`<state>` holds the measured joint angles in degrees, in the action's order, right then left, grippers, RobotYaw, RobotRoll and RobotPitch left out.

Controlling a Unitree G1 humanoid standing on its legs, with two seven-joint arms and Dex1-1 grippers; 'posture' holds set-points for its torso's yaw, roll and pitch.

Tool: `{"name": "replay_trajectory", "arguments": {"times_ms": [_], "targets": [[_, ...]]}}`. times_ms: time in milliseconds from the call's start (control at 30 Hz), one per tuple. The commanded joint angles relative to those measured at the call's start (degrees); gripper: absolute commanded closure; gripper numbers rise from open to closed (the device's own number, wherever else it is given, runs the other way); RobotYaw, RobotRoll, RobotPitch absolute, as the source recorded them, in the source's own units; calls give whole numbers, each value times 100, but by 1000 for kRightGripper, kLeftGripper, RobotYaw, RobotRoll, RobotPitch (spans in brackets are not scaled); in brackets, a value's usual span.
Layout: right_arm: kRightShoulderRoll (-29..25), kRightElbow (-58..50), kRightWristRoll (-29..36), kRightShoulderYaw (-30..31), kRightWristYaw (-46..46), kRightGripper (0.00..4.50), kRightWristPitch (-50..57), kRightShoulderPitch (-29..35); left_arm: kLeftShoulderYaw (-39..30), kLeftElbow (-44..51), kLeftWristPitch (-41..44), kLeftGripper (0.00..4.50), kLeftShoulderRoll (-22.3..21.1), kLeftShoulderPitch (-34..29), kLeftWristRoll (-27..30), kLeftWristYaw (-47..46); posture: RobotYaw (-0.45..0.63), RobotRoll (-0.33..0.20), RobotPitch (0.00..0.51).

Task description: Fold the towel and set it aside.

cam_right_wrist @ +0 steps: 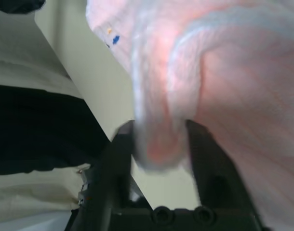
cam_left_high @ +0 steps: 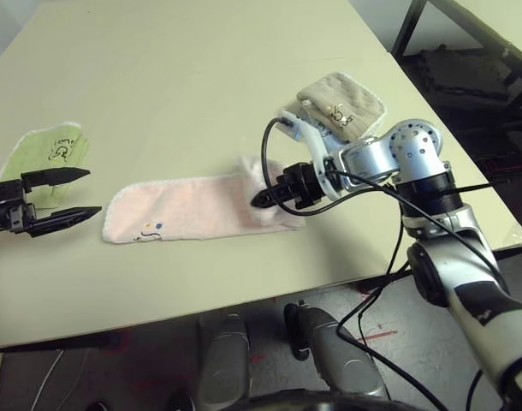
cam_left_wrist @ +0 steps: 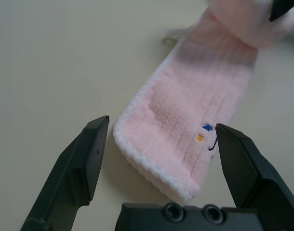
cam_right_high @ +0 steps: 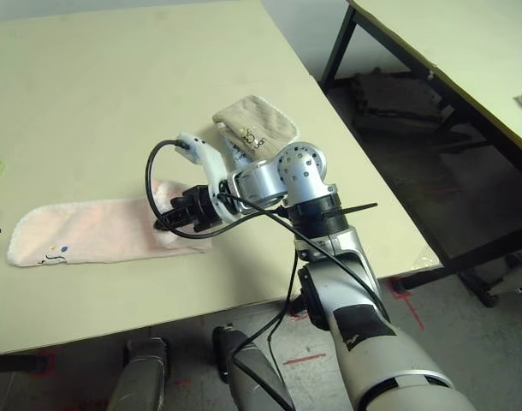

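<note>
The towel [cam_left_high: 188, 218] lies as a long folded strip near the front edge of the desk [cam_left_high: 184, 94], running left to right. Its right end is bunched and raised. The right hand [cam_left_high: 265, 199] is at that raised end, with a fold of pink cloth between its fingers [cam_right_wrist: 207, 159]. The left hand [cam_left_high: 77, 193] is positioned just left of the towel's left end, fingers [cam_left_wrist: 84, 166] spread wide, holding nothing. A green folded towel [cam_left_high: 47, 150] lies at far left; a tan folded towel [cam_left_high: 342, 103] lies at far right.

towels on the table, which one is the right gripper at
The pink towel, the long one in the middle; the right gripper is at its bunched end. The tan towel and green towel lie apart.
</note>
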<state>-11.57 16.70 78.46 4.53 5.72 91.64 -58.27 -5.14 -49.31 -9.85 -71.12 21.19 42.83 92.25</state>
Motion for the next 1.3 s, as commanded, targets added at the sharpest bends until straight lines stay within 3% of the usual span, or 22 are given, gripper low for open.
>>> {"name": "replay_trajectory", "arguments": {"times_ms": [33,133,167,333,433,533,667,900,1133,1300], "targets": [[204,19,-116,-407,336,1187,86,25,27,-37,-14,0,-42,-25,-49,25,-39,0,204],[375,-11,-282,-703,516,138,86,35,6,-25,-8,0,-48,-59,-33,25,-40,0,203],[428,-14,-309,-804,563,22,86,35,1,-23,-6,0,-50,-64,-29,25,-40,0,203],[309,-535,-395,-907,230,22,79,49,-16,-47,-10,0,-62,-38,-38,25,-40,0,206],[-561,-2058,-1281,140,-1049,22,-818,419,-17,-63,-16,0,-67,-20,-48,25,-40,0,206],[-904,-3316,-1869,391,-2441,500,-2345,1350,-46,-78,-12,0,-80,-27,-44,25,-38,0,210],[-1023,-3858,-2968,805,-3454,1977,-4023,2236,-75,-125,-9,0,-94,-36,-57,25,-43,0,211],[-631,-3150,-4068,1493,-4466,4457,-5417,2850,-66,-151,-3,0,-101,20,-80,25,-42,0,213],[-139,-1806,-5071,1793,-4724,4457,-6150,2737,-79,-116,-7,0,-106,18,-79,25,-33,0,213],[-394,-1197,-6076,2377,-5056,4457,-6451,2741,-134,-140,-22,0,-135,44,-90,25,-32,0,212]]}}
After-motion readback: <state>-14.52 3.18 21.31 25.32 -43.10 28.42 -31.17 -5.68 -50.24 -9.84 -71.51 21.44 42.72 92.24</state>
